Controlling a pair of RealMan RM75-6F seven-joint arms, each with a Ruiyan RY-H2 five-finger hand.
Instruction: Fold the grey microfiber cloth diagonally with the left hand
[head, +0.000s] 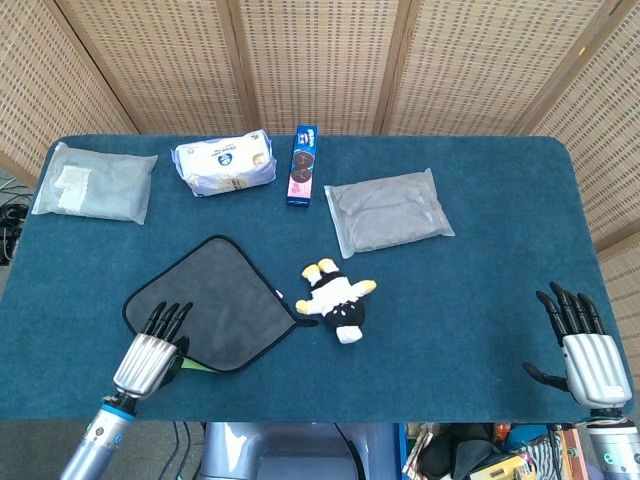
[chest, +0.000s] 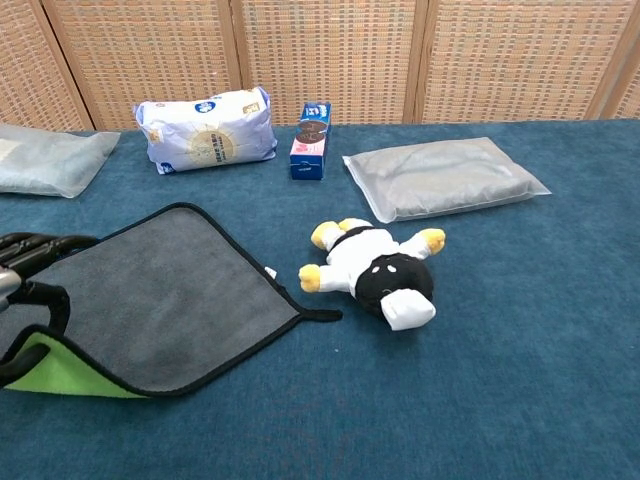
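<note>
Presently: grey square microfiber cloth (head: 215, 300), black-edged, on blue table (head: 460, 300), near corner lifted showing green underside, pinched by left hand (head: 150, 355). Right hand (head: 585, 350): fingers spread, empty.

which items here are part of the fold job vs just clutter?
Job:
- grey microfiber cloth with black edging, near corner lifted, green underside showing
- left hand holding that corner

Lying about:
- black-and-white plush toy
- two grey plastic pouches
- white tissue pack
- blue cookie box
- right hand, idle
</note>
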